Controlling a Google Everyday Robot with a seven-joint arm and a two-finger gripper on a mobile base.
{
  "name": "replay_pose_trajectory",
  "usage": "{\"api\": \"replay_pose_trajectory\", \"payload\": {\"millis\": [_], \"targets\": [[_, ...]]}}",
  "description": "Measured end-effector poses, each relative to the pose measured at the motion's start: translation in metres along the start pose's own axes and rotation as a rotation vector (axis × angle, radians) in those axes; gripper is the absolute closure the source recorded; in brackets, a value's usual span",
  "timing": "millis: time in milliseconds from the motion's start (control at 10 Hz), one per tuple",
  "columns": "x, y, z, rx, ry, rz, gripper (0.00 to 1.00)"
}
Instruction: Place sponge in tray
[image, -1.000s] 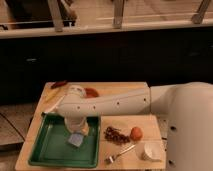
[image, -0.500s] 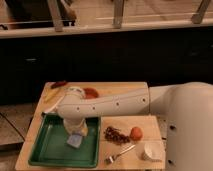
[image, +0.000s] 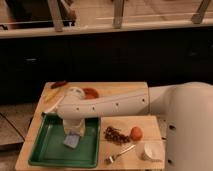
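Sponge (image: 71, 141) lies inside the tray (image: 45, 152), on the tray floor toward its right half, a light-blue block seen just under the arm's end. By position, the main aim of the task looks met or nearly met: the sponge is within the raised green rim, not on the wooden table (image: 125, 125).

Gripper (image: 75, 132) hangs over the tray, directly above the sponge, at the end of the white arm (image: 115, 104) that reaches in from the right. The wrist housing covers the fingers from this angle, so whether they are spread or pinched on the sponge cannot be told. Whether the sponge touches the fingers or lies free just below them also cannot be told; only its lower part shows beneath the gripper.

Judgement on what is left: if the sponge is not yet released, letting go and lifting clear of the tray; if released, only the retreat. The sponge appears to sit flat on the tray floor, well in from the rim, so rolling or sliding out seems unlikely.

Other items on the table, right of the tray: a dark cluster of small pieces (image: 115, 135), an orange round thing (image: 136, 132), a fork (image: 119, 154), a white cup (image: 150, 150). None touch the tray.
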Motion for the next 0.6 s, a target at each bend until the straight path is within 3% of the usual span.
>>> {"api": "replay_pose_trajectory", "payload": {"millis": [400,600], "targets": [[-0.0022,-0.0014,0.0002,0.004,-0.007,-0.032,0.60],[-0.0036,-0.0022,0.0012,0.004,-0.011,-0.049,0.67]]}}
